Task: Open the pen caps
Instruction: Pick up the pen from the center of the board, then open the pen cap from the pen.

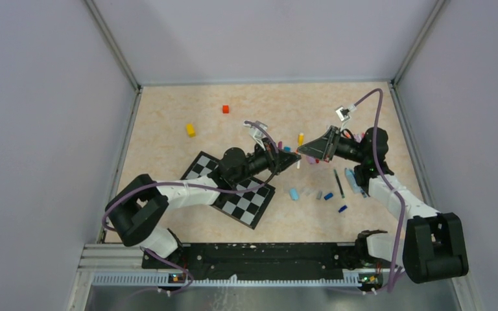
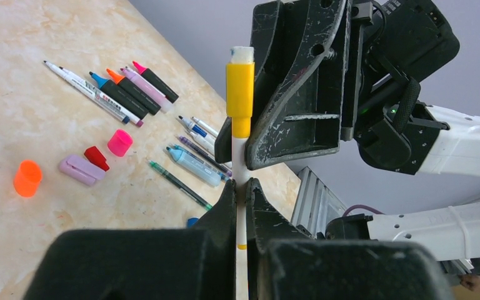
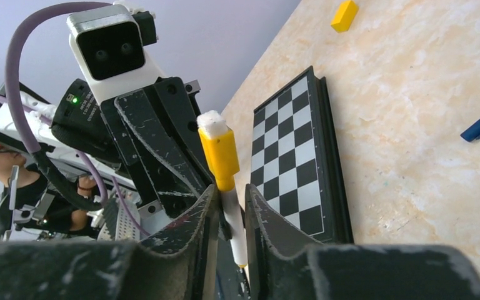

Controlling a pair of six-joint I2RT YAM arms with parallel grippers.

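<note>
The left gripper (image 2: 240, 187) is clenched on the barrel of one white pen (image 2: 240, 164), held up off the table. The pen's single yellow cap (image 2: 240, 94) is on its end, just past those fingertips. The right gripper (image 3: 232, 187) meets it tip to tip, its two fingers flanking the barrel right under the cap; I can't tell whether they actually pinch it. On the table, down to one side of the left gripper, lie four loose caps: an orange cap (image 2: 27, 178), a pink cap (image 2: 120, 142), a lilac cap (image 2: 81, 170) and a red cap (image 2: 96, 157). One chessboard (image 1: 246, 204) lies behind that gripper, under its arm.
</note>
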